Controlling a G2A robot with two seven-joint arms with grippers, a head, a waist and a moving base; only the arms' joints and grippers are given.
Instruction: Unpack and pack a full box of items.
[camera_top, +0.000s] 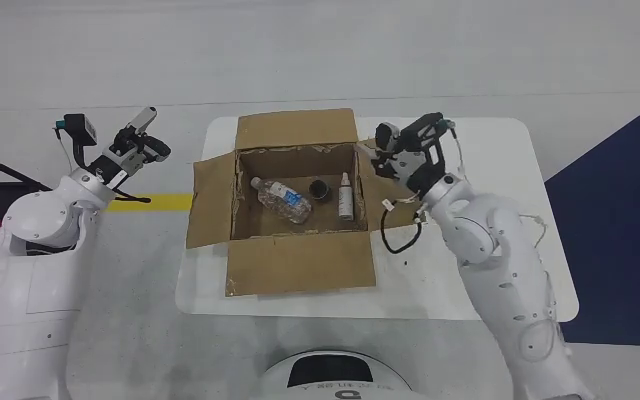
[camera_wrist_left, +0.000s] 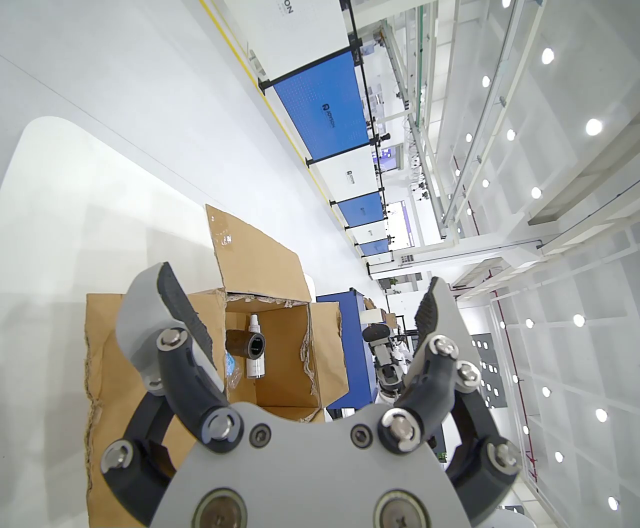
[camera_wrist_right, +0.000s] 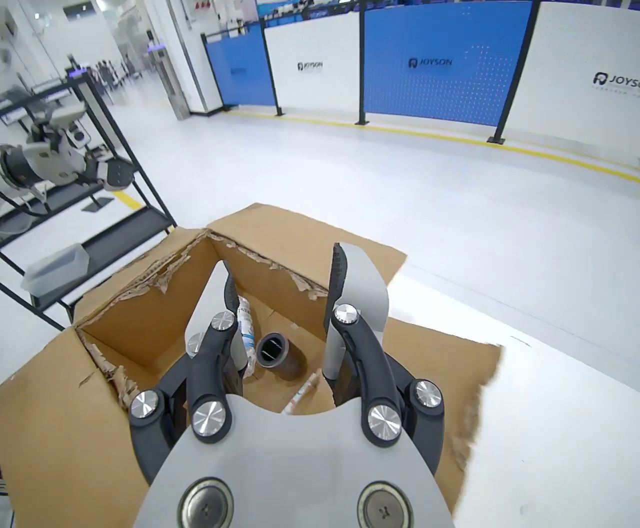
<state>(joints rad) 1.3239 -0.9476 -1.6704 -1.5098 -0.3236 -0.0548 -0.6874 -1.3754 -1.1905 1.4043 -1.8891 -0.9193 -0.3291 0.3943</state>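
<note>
The right gripper (camera_wrist_right: 284, 270) has its two fingers spread apart, and there is nothing between them. In the top view it sits a little right of the middle, at the right wall of the cardboard box (camera_top: 300, 262). The left gripper (camera_wrist_left: 300, 290) is spread wide too and holds nothing. In the top view it is at the upper left, off the side of the table (camera_top: 420, 290) and well apart from the box.

The box is in the middle of the top view with its flaps folded out. Three things lie on its floor. A clear water bottle (camera_top: 281, 198) lies on its side at the left. A short black tube (camera_top: 321, 188) is in the middle. A small white spray bottle (camera_top: 346, 196) lies at the right, nearest the right gripper.

I think the spray bottle is light, hard and smooth. It is round, so it may roll or slip. A good place to grab it is across the middle of its body, not the thin top. The water bottle looks like thin, soft plastic that will squash, so it needs a gentle squeeze around its middle. The tube looks stiff and should be easy to pinch across its sides.
</note>
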